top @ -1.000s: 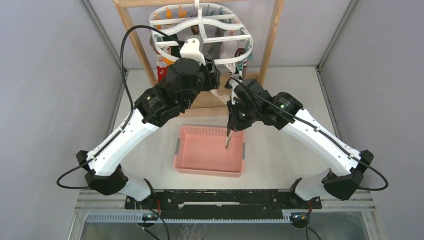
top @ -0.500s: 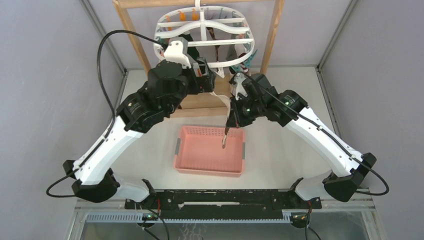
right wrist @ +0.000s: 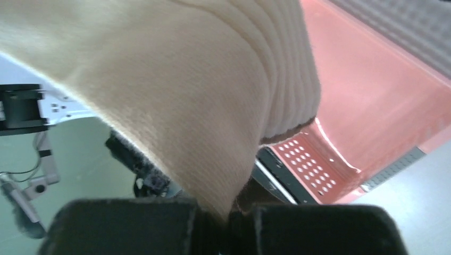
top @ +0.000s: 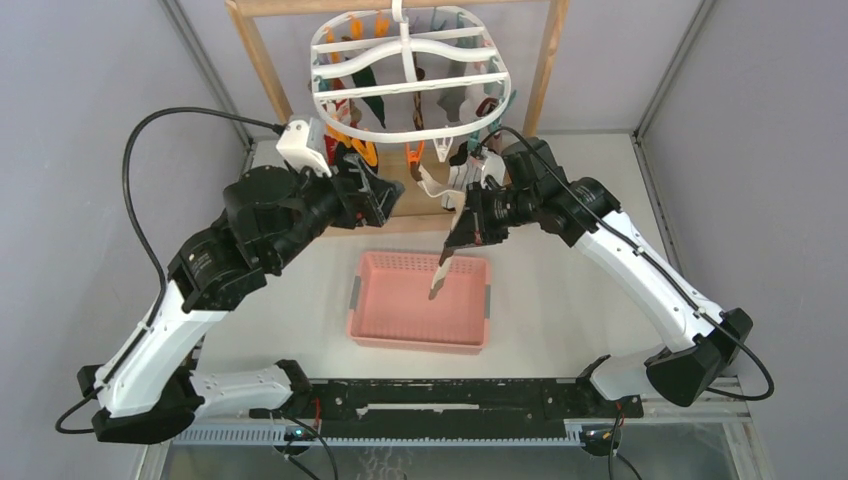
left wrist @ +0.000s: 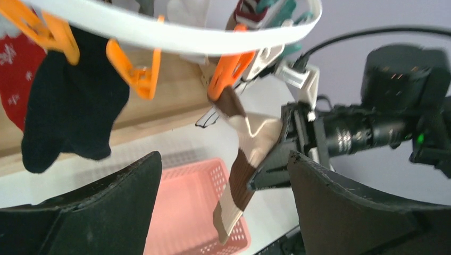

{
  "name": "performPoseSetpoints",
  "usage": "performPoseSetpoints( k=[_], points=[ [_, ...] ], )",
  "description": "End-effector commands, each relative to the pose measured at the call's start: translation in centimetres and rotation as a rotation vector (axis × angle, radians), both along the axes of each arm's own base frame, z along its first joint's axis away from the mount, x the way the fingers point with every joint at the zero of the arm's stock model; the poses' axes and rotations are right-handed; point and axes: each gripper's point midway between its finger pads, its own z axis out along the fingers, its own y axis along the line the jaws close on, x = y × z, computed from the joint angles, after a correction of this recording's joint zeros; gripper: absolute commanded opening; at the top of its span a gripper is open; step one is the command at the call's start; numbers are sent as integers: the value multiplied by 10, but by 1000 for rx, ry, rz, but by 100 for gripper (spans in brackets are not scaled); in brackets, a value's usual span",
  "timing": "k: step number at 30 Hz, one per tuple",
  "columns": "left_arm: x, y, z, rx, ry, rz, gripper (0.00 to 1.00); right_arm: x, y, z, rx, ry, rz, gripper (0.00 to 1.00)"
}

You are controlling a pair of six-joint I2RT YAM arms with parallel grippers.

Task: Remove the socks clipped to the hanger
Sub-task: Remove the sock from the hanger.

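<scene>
The left gripper [left wrist: 223, 164] is backing away from the hanger [left wrist: 175, 37], fingers spread and empty. Below the hanger, the right gripper [top: 466, 232] is clamping the clipped beige-and-brown sock [left wrist: 255, 138].

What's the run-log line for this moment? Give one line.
right gripper: shut on beige-and-brown sock | sock: top in orange clip, over pink basket | left gripper: open, empty | step: unclipping pending

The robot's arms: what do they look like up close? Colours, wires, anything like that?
Both the left arm and the right arm have smooth white shells between chunky black joints. A thin black cable loops off the left one; another runs along the right. The left hand and the right hand have black fingers, and a white block sits by the left one.
</scene>
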Motion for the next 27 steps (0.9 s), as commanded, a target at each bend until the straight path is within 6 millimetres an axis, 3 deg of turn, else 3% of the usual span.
performPoseSetpoints(
  k=[1, 7, 16, 27],
  points=[
    [-15, -9, -22, -1, 53, -83, 91, -4, 15, 45, 191, -4, 24, 0],
    [-25, -26, -45, -9, 97, -178, 90, -1, 24, 66, 331, 67, 20, 0],
    [-35, -45, -60, -30, 129, -278, 91, 8, 27, 95, 481, 134, -12, 0],
    [-43, -54, -82, 25, 175, -332, 91, 14, 26, 111, 536, 137, -32, 0]
  ],
)
